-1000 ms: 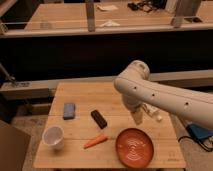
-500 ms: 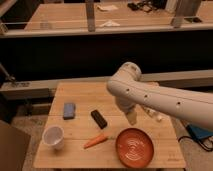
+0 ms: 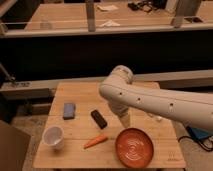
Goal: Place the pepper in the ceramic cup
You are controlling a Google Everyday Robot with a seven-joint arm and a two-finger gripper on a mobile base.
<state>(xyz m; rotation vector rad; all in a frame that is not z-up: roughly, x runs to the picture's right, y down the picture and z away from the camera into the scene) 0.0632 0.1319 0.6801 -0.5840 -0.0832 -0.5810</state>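
The slim orange pepper [image 3: 95, 142] lies on the wooden table [image 3: 80, 95] near its front edge, pointed end to the left. The white ceramic cup [image 3: 53, 136] stands upright at the front left, a short way left of the pepper. My white arm reaches in from the right. The gripper [image 3: 124, 120] points down over the table's middle, above and to the right of the pepper and just behind the orange plate. Nothing shows in it.
A round orange plate [image 3: 135, 147] sits at the front right. A black block [image 3: 99, 119] lies behind the pepper and a blue object [image 3: 69, 110] farther left. A small white thing [image 3: 159, 119] shows by the arm. A dark wall and railing stand behind the table.
My arm has shifted a little to the left, keeping the gripper over the table's middle. The pepper, cup and plate have not moved.
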